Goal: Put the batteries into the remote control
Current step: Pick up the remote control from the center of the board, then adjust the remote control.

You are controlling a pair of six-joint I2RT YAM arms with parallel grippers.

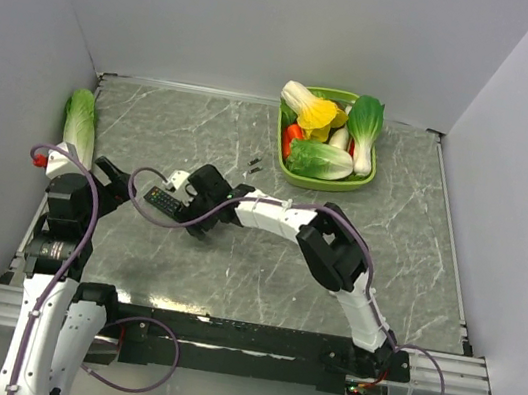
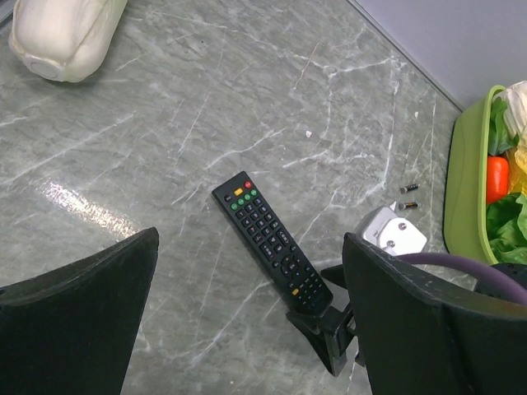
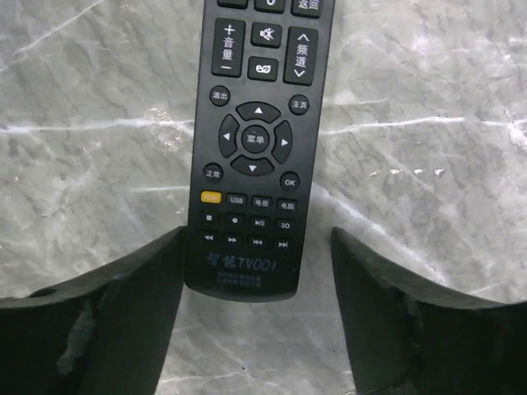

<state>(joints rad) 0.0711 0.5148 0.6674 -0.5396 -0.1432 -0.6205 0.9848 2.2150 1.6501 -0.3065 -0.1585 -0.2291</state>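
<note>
The remote control [image 1: 164, 203] [image 2: 272, 239] [image 3: 255, 148] is slim and black and lies flat on the marble table, buttons up. My right gripper [image 1: 183, 212] [image 2: 326, 303] [image 3: 257, 239] straddles its bottom end. The jaws are open: the left finger [image 3: 123, 304] sits against the remote's edge, and the right finger [image 3: 395, 313] stands off with bare table between. My left gripper [image 1: 110, 177] [image 2: 247, 240] hovers to the left of the remote, wide open and holding nothing. The batteries are on the table near the green tray.
The two batteries lie on the table beyond the remote. A green tray [image 1: 323, 184] [image 2: 463, 206] of toy vegetables stands at the back right. A napa cabbage [image 1: 81, 121] [image 2: 66, 33] lies by the left wall.
</note>
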